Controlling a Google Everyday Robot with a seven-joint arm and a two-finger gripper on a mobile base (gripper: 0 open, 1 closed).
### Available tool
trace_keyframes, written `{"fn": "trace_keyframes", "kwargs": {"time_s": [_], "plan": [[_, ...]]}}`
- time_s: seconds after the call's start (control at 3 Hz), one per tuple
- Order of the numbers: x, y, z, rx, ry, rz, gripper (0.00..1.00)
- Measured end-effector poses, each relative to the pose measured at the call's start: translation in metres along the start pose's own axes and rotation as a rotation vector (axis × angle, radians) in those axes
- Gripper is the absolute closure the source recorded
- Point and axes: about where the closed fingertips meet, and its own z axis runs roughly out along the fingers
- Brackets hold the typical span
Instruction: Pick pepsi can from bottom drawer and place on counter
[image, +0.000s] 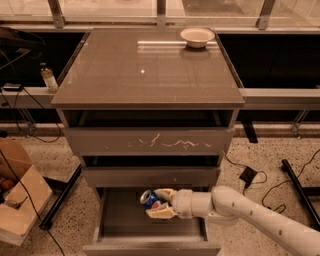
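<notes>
The pepsi can (148, 198), blue with a silver top, is tilted above the open bottom drawer (120, 220), a grey tray pulled out at the foot of the cabinet. My gripper (161, 202) reaches in from the right with its pale fingers (160, 213) on either side of the can and shut on it. The can looks raised well off the drawer floor. The counter (145, 70) is the glossy grey-brown top of the cabinet, high above the gripper.
A pale bowl (197, 36) sits at the counter's back right. A small bottle (48, 77) stands on a ledge to the left. A cardboard box (17, 202) is on the floor at left. Cables lie on the floor at right.
</notes>
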Motion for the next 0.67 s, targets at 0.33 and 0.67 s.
{"fn": "trace_keyframes", "kwargs": {"time_s": [0.33, 0.67], "plan": [[-0.075, 0.024, -0.037, -0.047, -0.071, -0.188, 1.00], [-0.149, 0.047, -0.066, -0.058, -0.079, -0.398, 1.00]]}}
